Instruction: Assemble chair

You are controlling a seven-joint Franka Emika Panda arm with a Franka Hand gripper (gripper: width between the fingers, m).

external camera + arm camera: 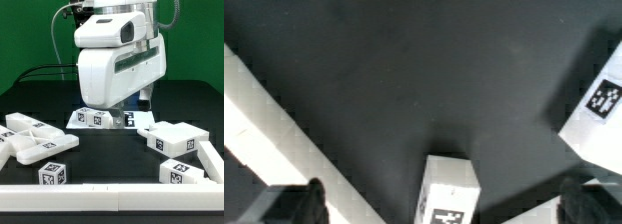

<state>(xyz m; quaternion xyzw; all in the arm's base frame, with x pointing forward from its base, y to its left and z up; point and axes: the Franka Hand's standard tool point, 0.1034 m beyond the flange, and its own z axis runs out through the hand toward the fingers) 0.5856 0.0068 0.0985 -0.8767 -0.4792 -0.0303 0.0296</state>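
Note:
The chair is in loose white tagged pieces. In the exterior view flat panels (pixel 30 140) and a short block (pixel 55 175) lie at the left. Chunky pieces (pixel 175 138) and a small block (pixel 178 172) lie at the right. My gripper (pixel 127 118) hangs low over the table behind them, in plain view. In the wrist view my gripper (pixel 441 208) is open, its dark fingers (pixel 295 203) wide apart. A white tagged post (pixel 446 190) lies between them, clear of both. Another tagged white piece (pixel 589 110) lies off to one side.
The marker board (pixel 88 117) lies on the table behind the gripper at the exterior view's middle. A raised white border (pixel 110 200) runs along the front and the right (pixel 213 160). A long white bar (pixel 246 115) crosses the wrist view.

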